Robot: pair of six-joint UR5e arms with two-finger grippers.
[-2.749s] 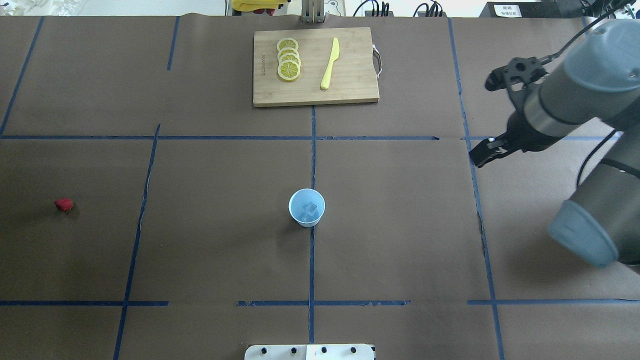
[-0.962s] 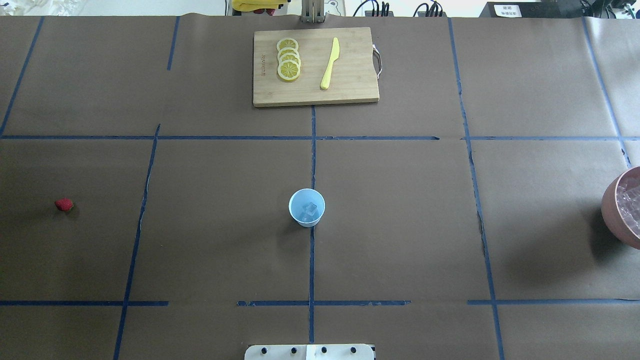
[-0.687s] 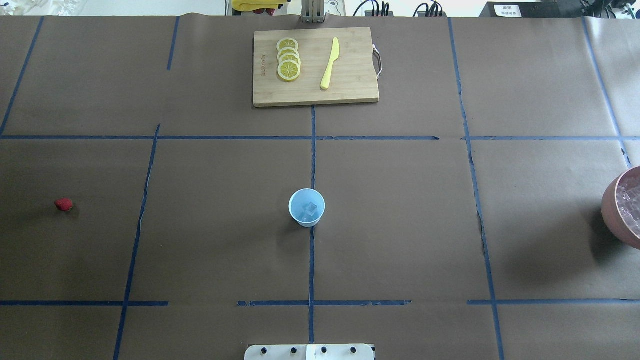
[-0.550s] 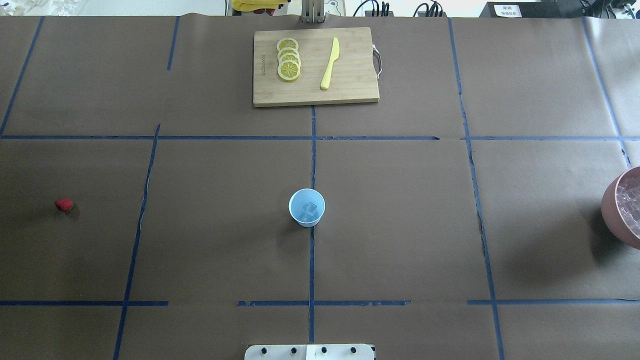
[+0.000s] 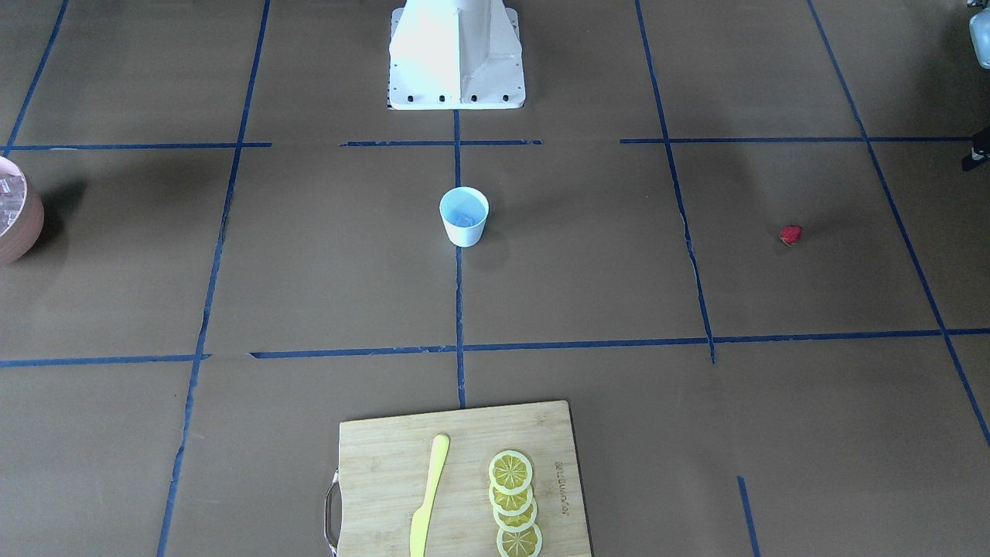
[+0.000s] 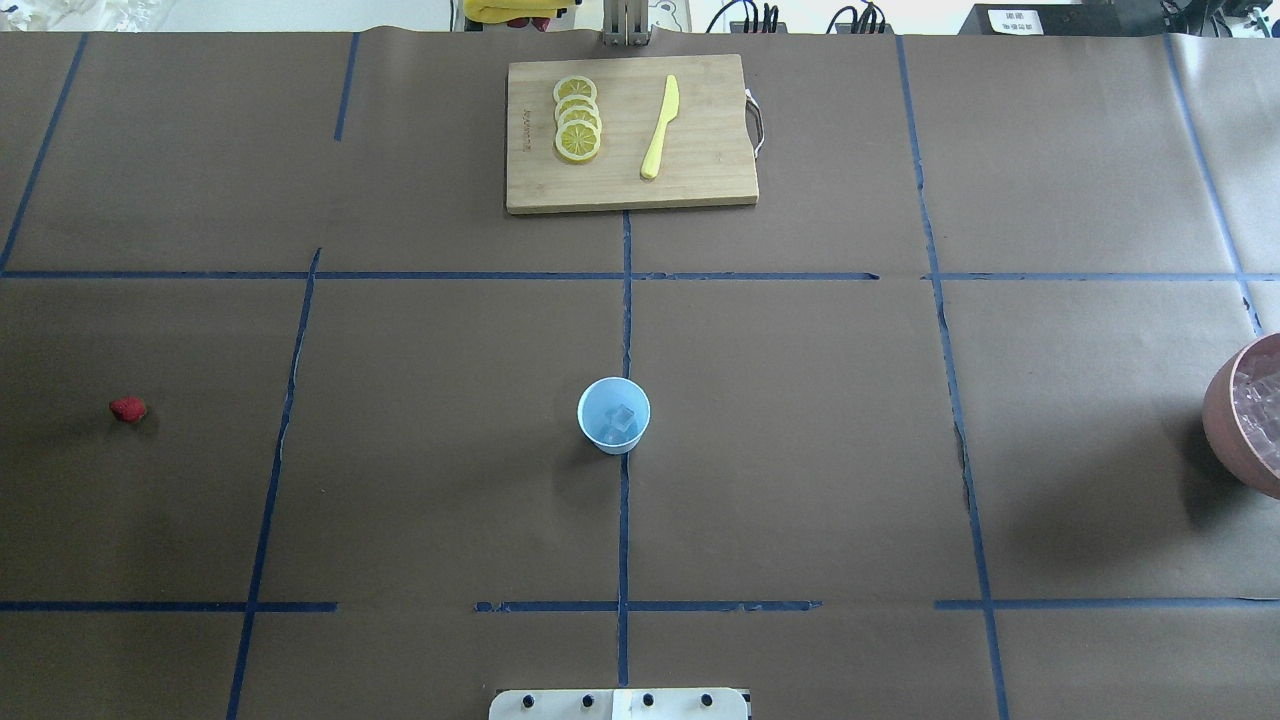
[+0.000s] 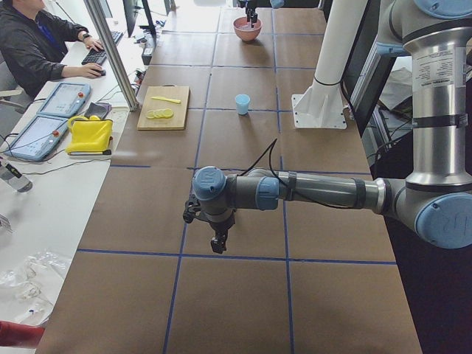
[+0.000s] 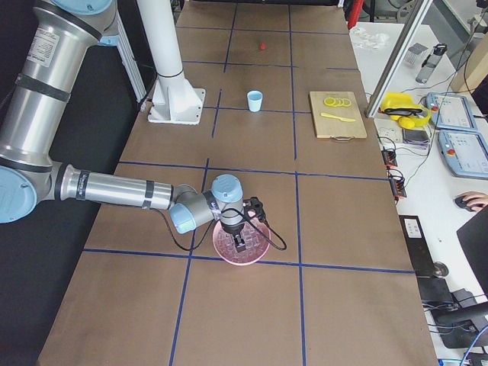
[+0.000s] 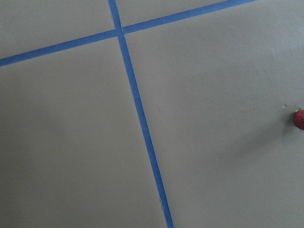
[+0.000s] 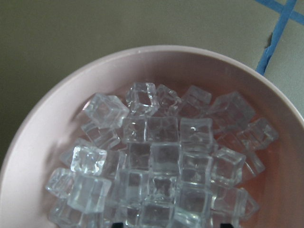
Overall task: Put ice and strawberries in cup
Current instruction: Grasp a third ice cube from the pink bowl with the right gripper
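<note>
The cup (image 6: 613, 415) stands upright in the middle of the worktop, within reach of both arms, with some ice (image 6: 622, 420) already lying in it. At its 3 o'clock, well apart, sits the pinkish bowl (image 6: 1225, 425) heaped with cubes (image 10: 156, 161). The right jaws hang directly over that heap, seemingly lined up to take another cube. They are spread and starting to close.

The strawberry (image 6: 127, 408) lies alone at the cup's 9 o'clock, far out on the left arm's side, so fetching it likely falls to the left jaws. They hover over bare worktop, with the berry just at the edge of their wrist view, and their state cannot be told.

The cutting board (image 6: 700, 190) with lemon slices (image 6: 578, 120) at 12 o'clock plays no part.
</note>
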